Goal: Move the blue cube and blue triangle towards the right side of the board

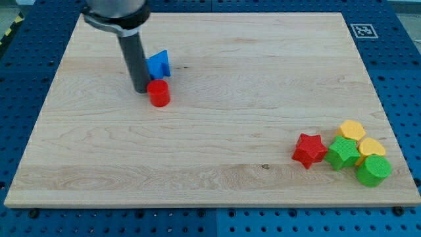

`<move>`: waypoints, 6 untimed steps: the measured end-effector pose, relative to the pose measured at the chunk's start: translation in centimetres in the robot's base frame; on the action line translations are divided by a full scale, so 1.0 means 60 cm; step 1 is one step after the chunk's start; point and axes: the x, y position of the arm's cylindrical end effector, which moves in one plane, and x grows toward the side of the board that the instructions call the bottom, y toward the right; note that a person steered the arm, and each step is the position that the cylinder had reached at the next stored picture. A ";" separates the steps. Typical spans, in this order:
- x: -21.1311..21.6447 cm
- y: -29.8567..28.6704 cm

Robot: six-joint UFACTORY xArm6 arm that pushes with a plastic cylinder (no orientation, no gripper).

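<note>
- Blocks nearest you sit in a tight cluster at the near right of the board (210, 191): a red star (309, 150), a green star (342, 153), a green cylinder (373, 171) and two yellow blocks (352, 130) (371, 147), shapes unclear.
- Further off, at far left, a red cylinder (158, 93) stands just right of my tip (141, 89), close enough that you cannot tell if they touch.
- Just beyond that are the two blue blocks (158, 64), cube and triangle, pressed together; the rod hides part of them, so long axis and facing are not clear. You will find no third blue block in view.
- There is no pincer here, only the rod, so nothing to open or clamp.
- Judge this the opening step: blue is at the far left. Next you need my tip on its left face, clear of the red cylinder, then a rightward push.
</note>
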 end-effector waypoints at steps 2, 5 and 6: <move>-0.029 -0.028; -0.105 0.019; -0.134 0.055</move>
